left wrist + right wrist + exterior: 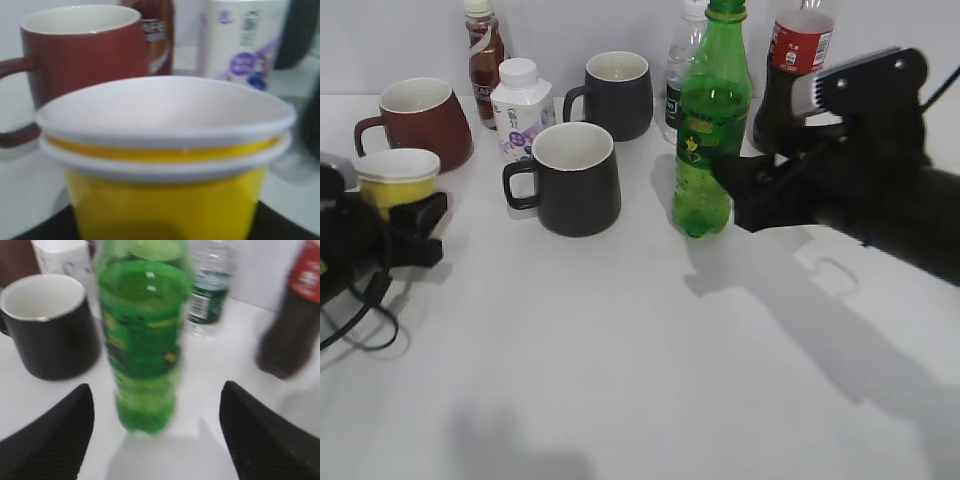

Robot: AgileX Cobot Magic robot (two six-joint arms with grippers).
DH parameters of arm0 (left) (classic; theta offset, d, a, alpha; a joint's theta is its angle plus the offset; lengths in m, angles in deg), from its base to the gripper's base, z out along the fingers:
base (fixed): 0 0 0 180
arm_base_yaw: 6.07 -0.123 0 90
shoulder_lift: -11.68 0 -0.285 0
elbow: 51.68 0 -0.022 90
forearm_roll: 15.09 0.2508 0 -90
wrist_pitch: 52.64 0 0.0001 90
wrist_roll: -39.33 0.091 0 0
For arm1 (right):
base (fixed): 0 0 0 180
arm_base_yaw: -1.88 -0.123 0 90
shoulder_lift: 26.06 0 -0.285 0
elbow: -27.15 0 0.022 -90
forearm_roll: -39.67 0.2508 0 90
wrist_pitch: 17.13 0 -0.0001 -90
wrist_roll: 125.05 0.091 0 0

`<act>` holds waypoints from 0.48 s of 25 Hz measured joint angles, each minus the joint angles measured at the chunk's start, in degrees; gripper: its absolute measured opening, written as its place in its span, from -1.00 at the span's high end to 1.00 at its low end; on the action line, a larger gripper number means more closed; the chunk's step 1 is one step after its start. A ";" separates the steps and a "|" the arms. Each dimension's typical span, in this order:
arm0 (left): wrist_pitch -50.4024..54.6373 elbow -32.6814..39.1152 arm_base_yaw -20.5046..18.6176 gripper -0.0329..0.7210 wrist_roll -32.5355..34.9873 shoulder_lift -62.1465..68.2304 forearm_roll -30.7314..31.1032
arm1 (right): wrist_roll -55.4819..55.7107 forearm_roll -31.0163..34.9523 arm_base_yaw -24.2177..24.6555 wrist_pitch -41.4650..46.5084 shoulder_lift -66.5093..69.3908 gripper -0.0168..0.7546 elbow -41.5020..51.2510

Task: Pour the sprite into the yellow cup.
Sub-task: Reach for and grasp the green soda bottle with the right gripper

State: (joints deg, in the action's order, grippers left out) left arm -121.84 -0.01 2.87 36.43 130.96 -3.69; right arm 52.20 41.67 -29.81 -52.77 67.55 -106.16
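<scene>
The sprite [710,130] is a tall green bottle standing upright mid-table; in the right wrist view [142,325] it stands just ahead of my jaws. My right gripper [745,190] is open, its fingers [157,405] spread wide to either side of the bottle's middle and not touching it. The yellow cup [398,178] stands at the far left and fills the left wrist view [165,200]; its white rim looks squeezed oval. My left gripper [415,225] is shut on the cup's lower part, with dark fingers [165,230] at both bottom corners.
A brown-red mug [420,120] stands behind the cup. Two black mugs [570,180] [618,92], a white yoghurt bottle [520,105], a brown drink bottle [483,55], a clear water bottle [682,70] and a cola bottle [798,50] crowd the back.
</scene>
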 joint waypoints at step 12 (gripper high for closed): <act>-0.07 5.73 0.00 -0.01 -2.07 -9.55 27.57 | 2.14 -0.72 0.00 -11.45 16.98 -0.65 -8.04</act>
State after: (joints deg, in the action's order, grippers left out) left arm -121.91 5.71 2.87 34.36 121.41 23.88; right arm 54.34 40.95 -29.81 -64.22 84.53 -114.20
